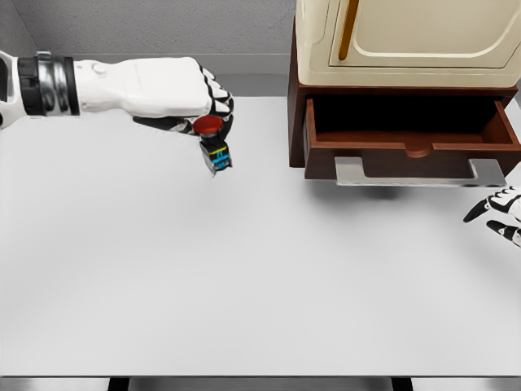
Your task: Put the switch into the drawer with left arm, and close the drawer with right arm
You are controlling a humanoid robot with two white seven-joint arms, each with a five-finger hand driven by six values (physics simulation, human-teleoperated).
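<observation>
My left hand (213,114) reaches in from the upper left and is shut on the switch (214,145), a small part with a red round button on top and a black, blue and yellow body hanging below the fingers. It hovers above the table, left of the drawer. The brown wooden drawer (411,122) stands pulled open with a silver handle (419,173) along its front; its inside looks dark and bare. My right hand (498,212) shows at the right edge, just below the handle's right end, fingers spread and holding nothing.
The drawer belongs to a brown cabinet (296,114) carrying a cream appliance (407,41) on top, at the back right. The pale grey table (244,285) stretches wide in front, its near edge along the picture's bottom.
</observation>
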